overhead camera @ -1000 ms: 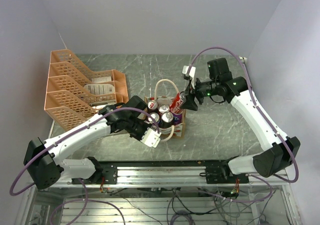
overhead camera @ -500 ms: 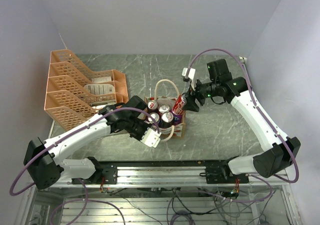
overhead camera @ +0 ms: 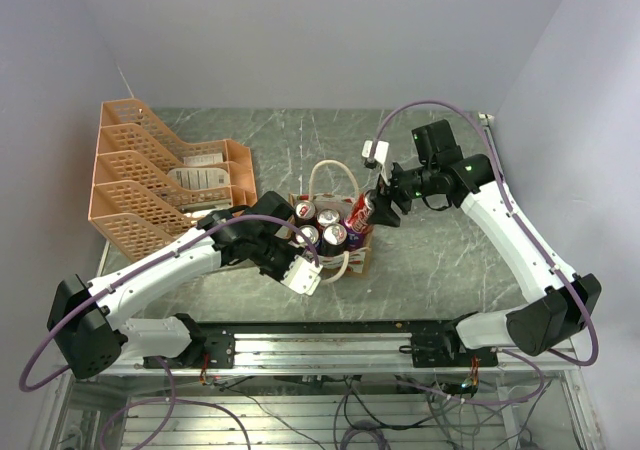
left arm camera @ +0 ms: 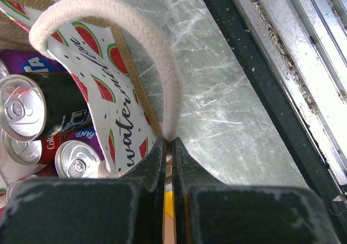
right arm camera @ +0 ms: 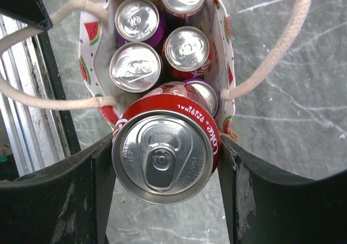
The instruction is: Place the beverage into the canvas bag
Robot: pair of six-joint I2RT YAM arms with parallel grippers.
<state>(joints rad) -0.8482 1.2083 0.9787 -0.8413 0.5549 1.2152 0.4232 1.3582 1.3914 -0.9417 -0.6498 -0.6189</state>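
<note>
One red cola can is clamped in the partly open right end effector, over the 2 o'clock corner of the canvas bag and the cans inside. The bag stands mid-bench. The left end effector is pinched fully closed on its 6 o'clock rope handle.

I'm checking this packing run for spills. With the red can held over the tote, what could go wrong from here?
1. The canvas bag already holds several cans packed close; the red can in the right pincer may land on their tops and tip out.
2. The rope handles flank the can closely; one could snag it going down.
3. The left pincer pinches just one of them; if it slips, the bag's mouth may sag.
</note>
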